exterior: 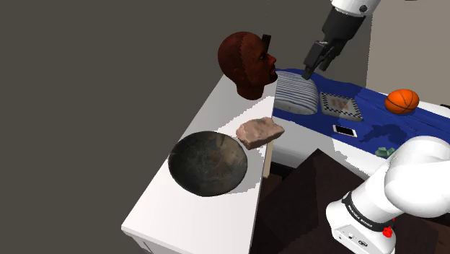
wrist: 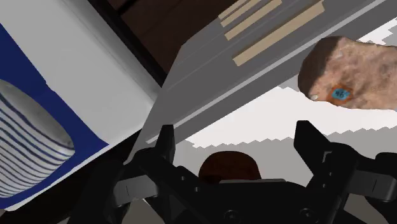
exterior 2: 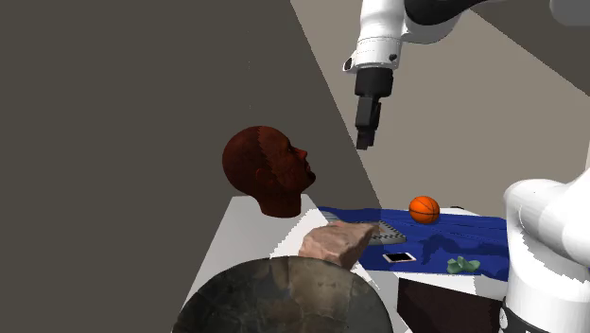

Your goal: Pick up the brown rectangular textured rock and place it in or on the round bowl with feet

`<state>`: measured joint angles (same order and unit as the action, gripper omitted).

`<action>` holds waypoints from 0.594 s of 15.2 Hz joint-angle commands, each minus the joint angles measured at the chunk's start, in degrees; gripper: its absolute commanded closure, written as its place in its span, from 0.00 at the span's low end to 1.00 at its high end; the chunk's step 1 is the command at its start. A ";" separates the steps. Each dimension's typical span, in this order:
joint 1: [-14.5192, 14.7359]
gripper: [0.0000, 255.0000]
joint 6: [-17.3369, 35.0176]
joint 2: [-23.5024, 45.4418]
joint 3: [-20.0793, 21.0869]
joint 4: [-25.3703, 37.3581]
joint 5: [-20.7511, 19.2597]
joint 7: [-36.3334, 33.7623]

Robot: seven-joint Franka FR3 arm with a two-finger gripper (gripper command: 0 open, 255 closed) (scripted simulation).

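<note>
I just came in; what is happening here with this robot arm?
A white robot arm is working at a white table. Its black pincer hangs open in the air, holding nothing. The brownish-pink, rough rectangular rock lies on the table beside the dark round bowl, not yet picked up. A dark reddish-brown model head stands farther along the table.

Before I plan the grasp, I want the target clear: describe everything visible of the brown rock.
The rock is a pinkish-brown, mottled, blocky slab, roughly rectangular with rough edges. It lies flat on the white table near its edge, right beside the dark round bowl; contact with the rim is unclear. Nothing grips it.
</note>
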<state>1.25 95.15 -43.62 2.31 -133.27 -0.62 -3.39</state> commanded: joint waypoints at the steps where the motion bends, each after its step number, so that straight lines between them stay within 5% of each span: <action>1: 0.00 0.00 0.00 0.00 0.00 0.00 0.00 0.00; 9: 6.13 0.00 14.00 -3.23 -28.41 -21.60 29.11 18.75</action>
<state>6.20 107.32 -46.93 -22.41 -151.94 24.03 12.18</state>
